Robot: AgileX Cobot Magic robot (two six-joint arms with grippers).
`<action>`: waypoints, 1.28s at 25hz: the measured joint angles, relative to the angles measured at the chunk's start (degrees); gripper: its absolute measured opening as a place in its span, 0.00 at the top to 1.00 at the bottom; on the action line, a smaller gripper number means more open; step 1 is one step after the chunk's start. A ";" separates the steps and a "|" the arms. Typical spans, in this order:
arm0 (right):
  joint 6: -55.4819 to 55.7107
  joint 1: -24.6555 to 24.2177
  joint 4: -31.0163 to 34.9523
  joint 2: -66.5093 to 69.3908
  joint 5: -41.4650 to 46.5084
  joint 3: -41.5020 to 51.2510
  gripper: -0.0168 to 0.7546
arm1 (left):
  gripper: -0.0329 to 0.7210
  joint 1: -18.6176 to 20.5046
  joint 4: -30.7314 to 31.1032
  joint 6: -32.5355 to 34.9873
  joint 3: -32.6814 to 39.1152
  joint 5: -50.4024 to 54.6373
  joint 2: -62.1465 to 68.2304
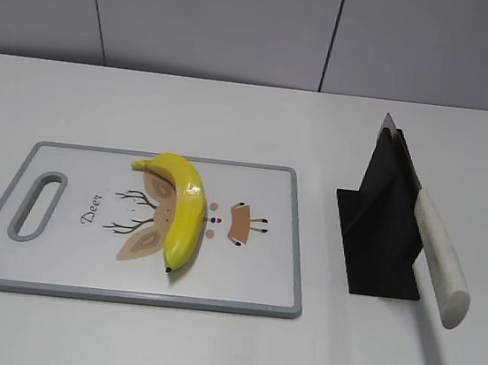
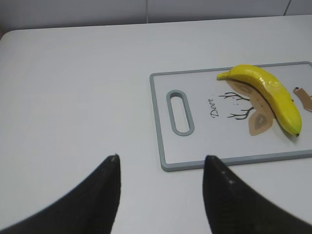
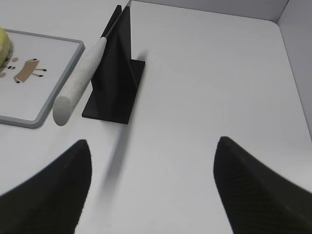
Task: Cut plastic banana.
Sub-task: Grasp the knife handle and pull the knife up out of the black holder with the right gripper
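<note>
Jaws apart on both: left gripper (image 2: 161,168) and right gripper (image 3: 151,151), each empty above the worktop (image 1: 206,347), arms unseen in the exterior view | plastic banana (image 1: 182,208) lies on the cutting board (image 1: 247,299), over its deer print | knife (image 1: 436,251) right of the board in a black stand (image 1: 379,244), blade mostly hidden | banana cut off at the right wrist view's edge

Left gripper (image 2: 161,163): open, two dark fingers spread apart with nothing between them, hovering above bare table, tips pointing forward. Right gripper (image 3: 151,146): open wider, dark fingers (image 3: 53,195) far apart at either side of the wrist view, nothing held, also above the table. Neither arm nor gripper visible in the exterior view.
</note>
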 joint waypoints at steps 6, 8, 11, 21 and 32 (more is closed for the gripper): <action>0.00 0.00 0.00 0.00 -0.05 0.00 0.21 | 0.27 0.00 0.00 0.00 0.00 0.00 0.00; 0.00 0.00 0.00 0.00 -0.05 0.00 0.21 | 0.27 0.00 0.00 0.00 0.00 0.00 0.00; 0.00 0.00 0.00 0.00 -0.05 0.00 0.21 | 0.27 0.00 0.00 0.00 0.00 0.00 -0.05; 0.00 0.00 0.00 0.00 -0.05 0.00 0.21 | 0.27 0.00 0.00 0.00 0.00 0.00 -0.05; 0.00 0.00 0.00 0.00 -0.46 0.00 0.21 | 0.27 0.00 0.00 0.00 0.00 0.00 -0.05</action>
